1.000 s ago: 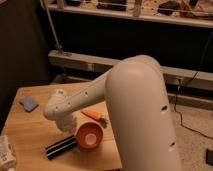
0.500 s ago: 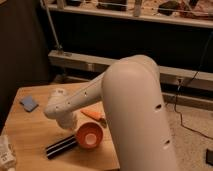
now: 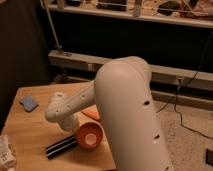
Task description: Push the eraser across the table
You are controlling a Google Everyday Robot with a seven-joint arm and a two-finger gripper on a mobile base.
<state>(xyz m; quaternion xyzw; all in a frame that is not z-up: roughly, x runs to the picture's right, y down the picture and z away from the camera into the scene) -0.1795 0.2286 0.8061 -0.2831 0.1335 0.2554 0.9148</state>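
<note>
Black with pale stripes, the eraser is laid near the front edge of the wooden table, just beside the red bowl. The gripper points down from the lowered white arm just behind them. Its fingers are kept together, probably so that a blunt tip is offered for pushing.

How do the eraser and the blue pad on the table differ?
The eraser is black, long and striped; the blue pad is small and squarish. The eraser lies close to the shut gripper; the blue pad lies apart at the far corner. Both lie flat on the table.
</note>
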